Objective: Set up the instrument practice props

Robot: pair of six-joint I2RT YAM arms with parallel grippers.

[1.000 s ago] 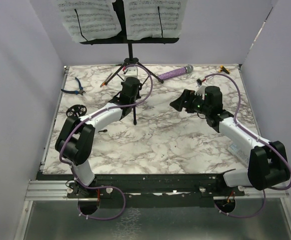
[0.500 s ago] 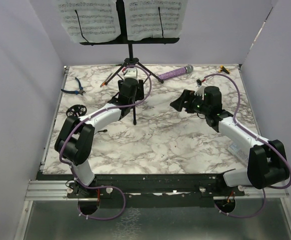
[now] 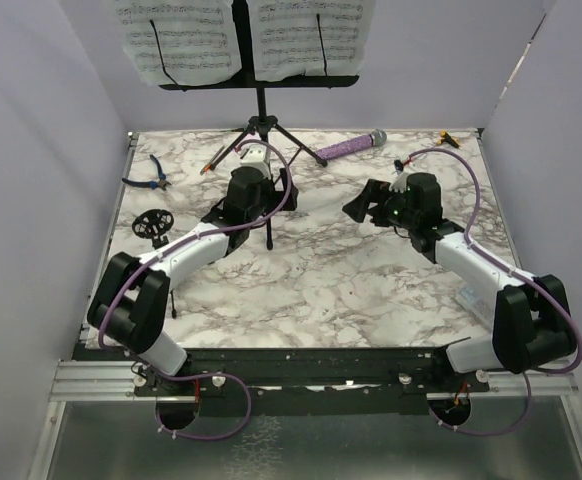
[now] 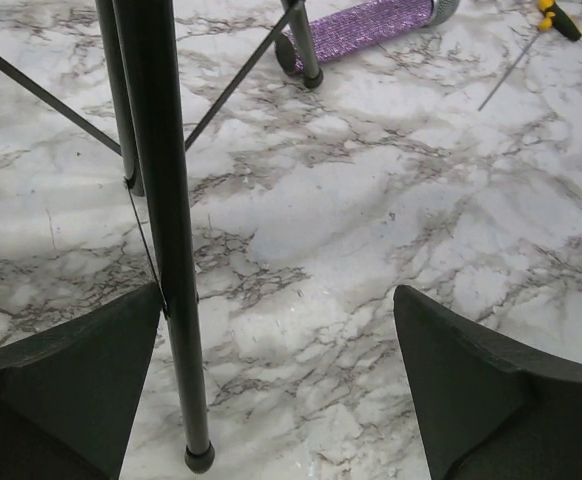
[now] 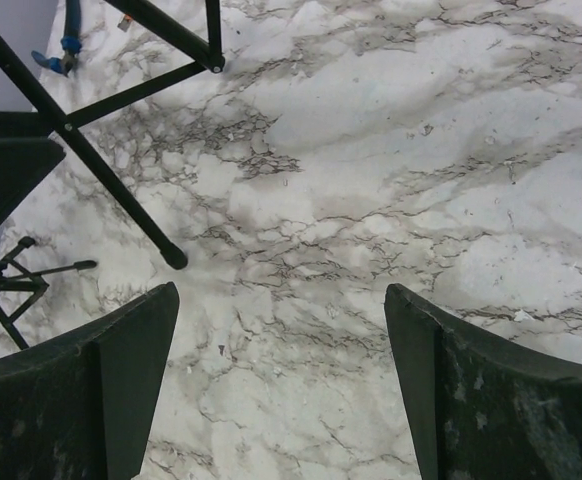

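Observation:
The tall black music stand (image 3: 261, 100) stands at the back of the table with white sheet-music pages (image 3: 176, 40) on its desk. My left gripper (image 3: 261, 188) is open around the stand's front tripod leg (image 4: 169, 250), which passes close to the left finger (image 4: 81, 380); its foot (image 4: 199, 458) rests on the marble. The purple glitter microphone (image 3: 351, 147) (image 4: 371, 22) lies at the back right. The small black mic stand (image 3: 151, 222) (image 5: 11, 285) lies at the left. My right gripper (image 3: 363, 205) (image 5: 281, 390) hangs open and empty over bare marble.
Blue-handled pliers (image 3: 156, 172) (image 5: 66, 45) lie at the back left, near the table's edge. A yellow-handled screwdriver (image 3: 446, 138) (image 4: 556, 18) sits at the back right corner. Purple walls close in the table on three sides.
My left gripper has opened, letting go of the music stand's front leg, and the left arm has drawn back a little. The right arm has barely moved.

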